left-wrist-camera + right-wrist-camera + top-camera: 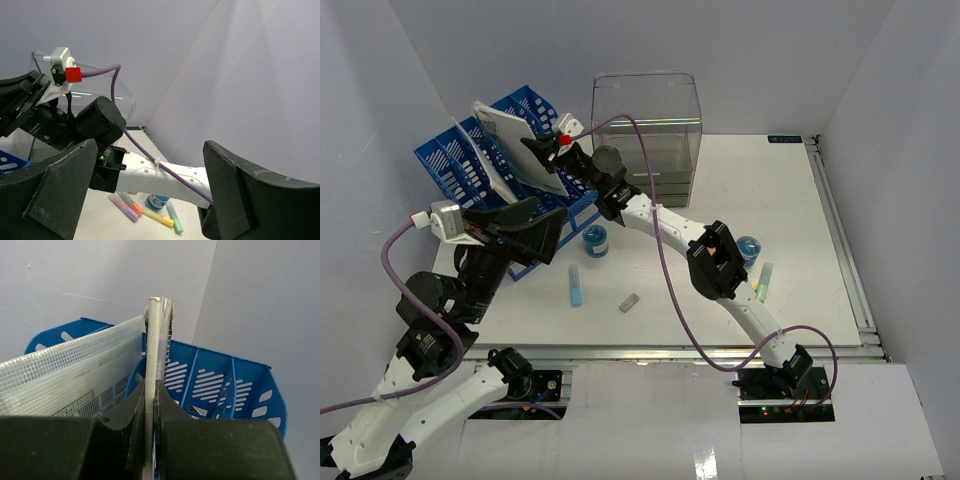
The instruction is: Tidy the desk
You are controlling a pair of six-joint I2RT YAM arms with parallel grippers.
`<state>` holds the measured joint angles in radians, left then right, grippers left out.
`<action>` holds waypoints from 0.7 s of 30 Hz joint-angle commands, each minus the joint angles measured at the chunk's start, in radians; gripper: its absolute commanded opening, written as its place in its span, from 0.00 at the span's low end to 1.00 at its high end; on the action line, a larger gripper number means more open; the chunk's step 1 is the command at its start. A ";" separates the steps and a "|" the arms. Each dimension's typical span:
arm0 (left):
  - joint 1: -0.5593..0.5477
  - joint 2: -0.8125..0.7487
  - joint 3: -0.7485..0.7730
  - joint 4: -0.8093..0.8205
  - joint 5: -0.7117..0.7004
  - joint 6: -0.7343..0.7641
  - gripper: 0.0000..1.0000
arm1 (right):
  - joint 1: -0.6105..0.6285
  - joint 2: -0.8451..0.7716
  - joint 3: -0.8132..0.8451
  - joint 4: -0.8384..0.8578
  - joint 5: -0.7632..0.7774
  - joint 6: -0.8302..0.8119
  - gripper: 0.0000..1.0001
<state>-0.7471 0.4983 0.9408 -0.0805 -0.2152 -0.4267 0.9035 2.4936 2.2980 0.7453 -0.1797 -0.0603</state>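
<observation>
White folder point(152, 340) between right fingers point(120, 426), by blue rack point(225, 385); bottle label point(156, 201) illegible

The top view looks down from above and behind the arm bases onto the whole desk point(800, 200). The left wrist view faces low across it, near the right arm point(165, 177), which the top view shares. The right wrist view sits tight against a folder point(152, 355), facing the rack point(225, 385), also seen from above.
</observation>
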 commanded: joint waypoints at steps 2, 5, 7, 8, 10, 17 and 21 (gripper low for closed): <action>0.005 0.004 -0.012 -0.005 0.026 -0.001 0.98 | 0.014 0.015 0.101 0.171 0.075 -0.011 0.08; 0.005 0.002 -0.020 -0.005 0.026 -0.006 0.98 | 0.012 0.026 0.109 0.180 0.106 0.018 0.08; 0.005 0.000 -0.026 -0.005 0.024 -0.007 0.98 | 0.012 0.033 0.118 0.183 0.117 0.034 0.09; 0.005 -0.002 -0.029 -0.006 0.020 -0.007 0.98 | 0.013 0.038 0.122 0.182 0.130 0.050 0.09; 0.005 -0.007 -0.035 -0.006 0.014 -0.010 0.98 | 0.018 0.047 0.127 0.180 0.160 0.081 0.11; 0.005 -0.012 -0.037 -0.007 0.007 -0.015 0.98 | 0.032 0.065 0.133 0.166 0.224 0.110 0.11; 0.005 -0.015 -0.039 -0.007 0.007 -0.017 0.98 | 0.046 0.064 0.121 0.162 0.247 0.120 0.10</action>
<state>-0.7471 0.4894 0.9092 -0.0834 -0.2028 -0.4367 0.9283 2.5744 2.3675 0.7851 0.0035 0.0324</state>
